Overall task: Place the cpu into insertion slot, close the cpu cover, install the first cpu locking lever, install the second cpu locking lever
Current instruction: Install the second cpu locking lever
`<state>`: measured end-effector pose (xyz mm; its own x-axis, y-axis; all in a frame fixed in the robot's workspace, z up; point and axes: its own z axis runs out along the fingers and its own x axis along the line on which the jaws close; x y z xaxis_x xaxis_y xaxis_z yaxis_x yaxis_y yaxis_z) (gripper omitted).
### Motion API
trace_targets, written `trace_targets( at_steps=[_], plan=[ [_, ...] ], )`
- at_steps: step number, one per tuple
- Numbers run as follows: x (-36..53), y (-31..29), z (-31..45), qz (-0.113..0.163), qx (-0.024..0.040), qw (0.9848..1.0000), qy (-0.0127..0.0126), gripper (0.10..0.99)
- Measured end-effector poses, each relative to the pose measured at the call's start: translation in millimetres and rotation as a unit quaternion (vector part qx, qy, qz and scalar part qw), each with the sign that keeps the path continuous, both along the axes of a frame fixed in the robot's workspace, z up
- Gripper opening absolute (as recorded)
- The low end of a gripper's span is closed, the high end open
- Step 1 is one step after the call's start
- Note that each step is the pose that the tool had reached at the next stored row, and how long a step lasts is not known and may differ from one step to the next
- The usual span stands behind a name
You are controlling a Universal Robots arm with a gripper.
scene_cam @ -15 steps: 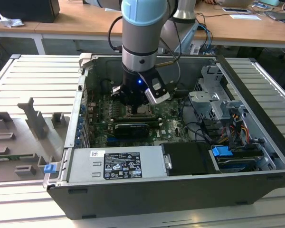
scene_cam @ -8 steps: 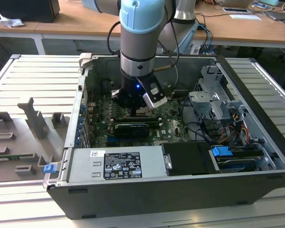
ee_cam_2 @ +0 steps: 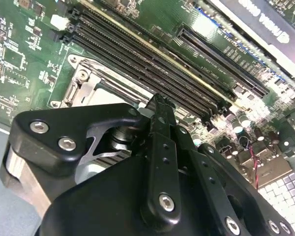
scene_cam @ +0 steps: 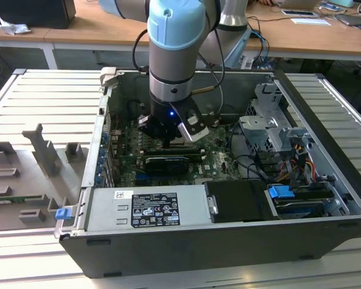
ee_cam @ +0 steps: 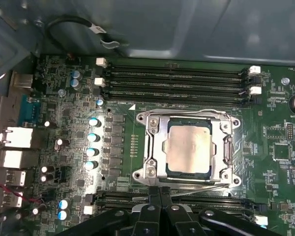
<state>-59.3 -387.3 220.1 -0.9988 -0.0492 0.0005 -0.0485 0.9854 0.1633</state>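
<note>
While the cpu (ee_cam: 188, 147) sits under the cpu cover (ee_cam: 155, 147), the gripper (ee_cam: 160, 194) seems closed, empty.

One cpu (ee_cam: 188, 147), one cpu cover (ee_cam: 152, 147) — one end effector (ee_cam: 160, 192).

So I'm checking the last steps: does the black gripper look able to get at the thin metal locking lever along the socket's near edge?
Probably yes. In the first wrist view the black gripper sits right by the thin metal locking lever at the silvery socket frame, with nothing between them.
</note>
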Motion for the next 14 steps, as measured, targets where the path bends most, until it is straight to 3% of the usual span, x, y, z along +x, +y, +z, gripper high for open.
trace_targets(
  at_steps=[7, 11, 14],
  plan=[
    [-7.2, -2.3, -2.4, 0.015, 0.0191, 0.9997, 0.0, 0.106],
    [-7.9, -2.3, -8.7, 0.015, 0.0222, 0.9996, 0.0, 0.106],
    [-10.0, -2.3, -12.2, 0.016, 0.0294, 0.9994, -0.0001, 0.106]
  ],
)
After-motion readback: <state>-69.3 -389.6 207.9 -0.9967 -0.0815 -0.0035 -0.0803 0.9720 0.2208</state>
